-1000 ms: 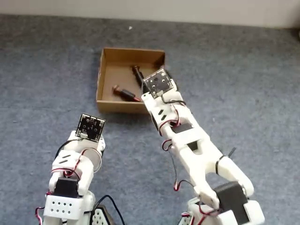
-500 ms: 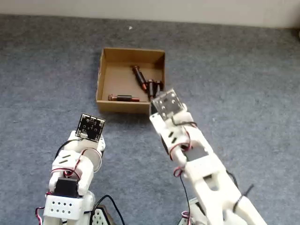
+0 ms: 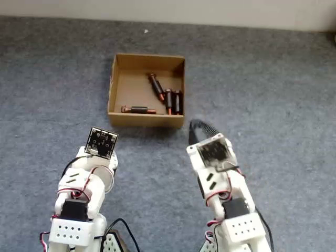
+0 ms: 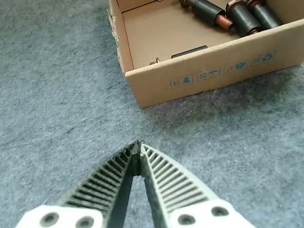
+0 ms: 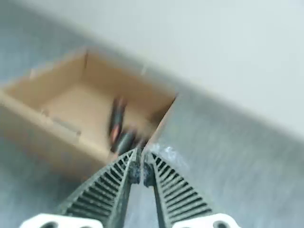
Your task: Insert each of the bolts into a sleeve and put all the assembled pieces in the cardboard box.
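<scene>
We judge the job all but done, since four bolt-and-sleeve pieces (image 3: 169,101) lie inside the cardboard box (image 3: 144,120), while our left gripper (image 4: 139,146) and right gripper (image 5: 140,156) both hang near it, fingers closed on nothing.

Soft, even light lies over the grey carpet (image 3: 273,79), bright enough, with no hard glare anywhere. The cardboard box (image 3: 111,89) throws a thin dark band on the carpet along its near wall, so the light falls from above and a little beyond it. In the left wrist view that shadow sits crisp under the front wall, and the ribs of the left gripper (image 4: 139,145) read clearly. The right wrist view is smeared: the box and the dark pieces (image 5: 118,126) inside run into streaks, the pale wall (image 5: 228,47) glows flat, and the right gripper (image 5: 138,154) looks firmer.
</scene>
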You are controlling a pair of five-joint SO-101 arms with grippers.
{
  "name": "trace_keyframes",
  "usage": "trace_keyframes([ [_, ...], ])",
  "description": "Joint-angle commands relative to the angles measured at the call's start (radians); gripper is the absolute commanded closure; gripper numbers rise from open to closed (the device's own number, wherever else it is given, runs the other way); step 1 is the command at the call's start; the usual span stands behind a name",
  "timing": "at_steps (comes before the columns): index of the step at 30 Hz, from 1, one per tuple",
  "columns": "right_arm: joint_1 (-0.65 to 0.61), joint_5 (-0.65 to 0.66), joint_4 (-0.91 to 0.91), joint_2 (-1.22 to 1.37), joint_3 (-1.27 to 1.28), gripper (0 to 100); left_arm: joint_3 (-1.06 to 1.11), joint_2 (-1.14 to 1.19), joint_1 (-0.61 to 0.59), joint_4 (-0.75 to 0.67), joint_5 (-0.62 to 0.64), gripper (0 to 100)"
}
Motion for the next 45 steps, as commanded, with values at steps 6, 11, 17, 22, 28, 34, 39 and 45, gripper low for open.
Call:
trace_keyframes([
  [6,0.128,-0.155,0.309,-0.374,0.150,99.4,0.028,-0.004,-0.005,0.002,-0.011,98],
  [11,0.186,-0.249,0.460,-0.343,0.150,99.4,0.028,-0.004,-0.005,0.002,-0.011,98],
  [17,0.236,-0.282,0.676,-0.344,0.150,99.4,0.028,-0.004,-0.005,0.002,-0.011,98],
  [22,0.234,-0.313,0.869,-0.344,0.150,99.4,0.028,-0.004,-0.005,0.002,-0.011,98],
  [28,0.237,-0.371,1.047,-0.344,0.150,99.4,0.028,-0.004,-0.010,0.002,-0.011,98],
  [34,0.237,-0.381,1.225,-0.344,0.150,99.4,0.028,-0.004,-0.010,0.002,-0.011,98],
  [39,0.237,-0.381,1.251,-0.344,0.150,99.4,0.028,-0.002,-0.012,0.003,-0.011,98],
  [45,0.237,-0.381,1.251,-0.344,0.150,99.4,0.028,0.002,-0.012,0.132,-0.011,98],
])
